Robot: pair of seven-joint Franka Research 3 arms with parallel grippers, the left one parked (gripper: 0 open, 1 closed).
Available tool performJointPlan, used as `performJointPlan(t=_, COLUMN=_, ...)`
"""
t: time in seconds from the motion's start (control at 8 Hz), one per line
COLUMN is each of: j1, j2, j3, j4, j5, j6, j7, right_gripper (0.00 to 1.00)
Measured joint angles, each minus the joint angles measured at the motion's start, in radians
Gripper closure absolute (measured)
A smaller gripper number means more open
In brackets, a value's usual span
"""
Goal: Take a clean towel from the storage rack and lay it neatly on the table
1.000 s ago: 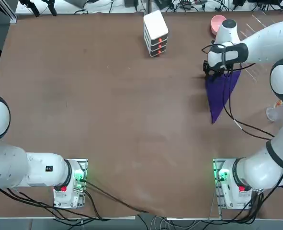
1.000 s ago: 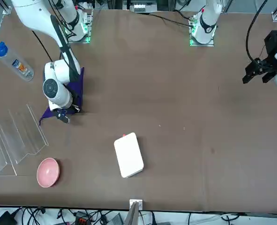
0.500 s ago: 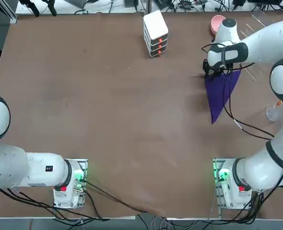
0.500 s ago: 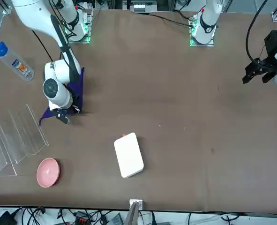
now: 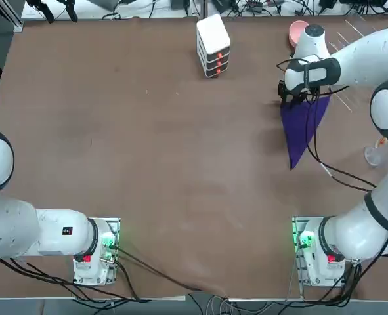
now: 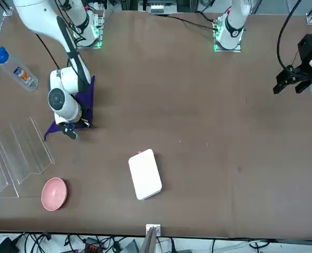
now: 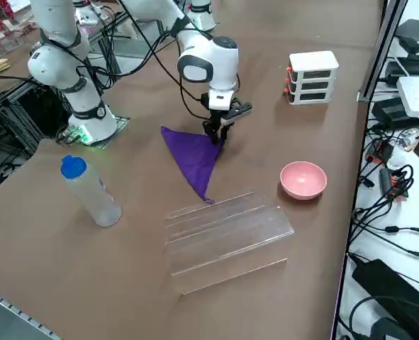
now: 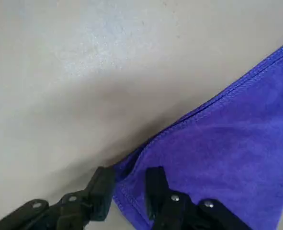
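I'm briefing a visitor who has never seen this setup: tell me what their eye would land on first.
First, the deep purple-blue cloth towel, spread in a triangle on the brown tabletop, one corner pinched in the right gripper. Then the small pink bowl and the clear-rod storage rack, both close beside the towel at the robot's right side, and the white box stack with orange marks along the far edge.

In the top view the desk (image 5: 148, 144) lies bare across the whole left and middle of the frame, wide room for passing. Obstacles crowd the upper right: the white box stack (image 5: 213, 37) at upper centre, the pink bowl (image 5: 297, 31), the storage rack (image 7: 223, 230) and a bottle (image 7: 90, 190), with the right pincer (image 7: 217, 132) and towel (image 5: 302, 128) among them.
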State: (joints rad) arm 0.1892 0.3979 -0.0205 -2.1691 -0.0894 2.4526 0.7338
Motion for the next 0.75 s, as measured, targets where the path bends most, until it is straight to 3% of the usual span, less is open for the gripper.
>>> performJointPlan(t=0.12, j1=0.000, j2=0.000, j3=0.000, j4=0.000, j5=0.000, j6=0.000, j7=0.000, right_gripper=0.67)
performJointPlan(t=0.75, j1=0.000, j2=-0.001, j3=0.000, j4=0.000, j5=0.000, j6=-0.007, j7=0.013, right_gripper=0.71)
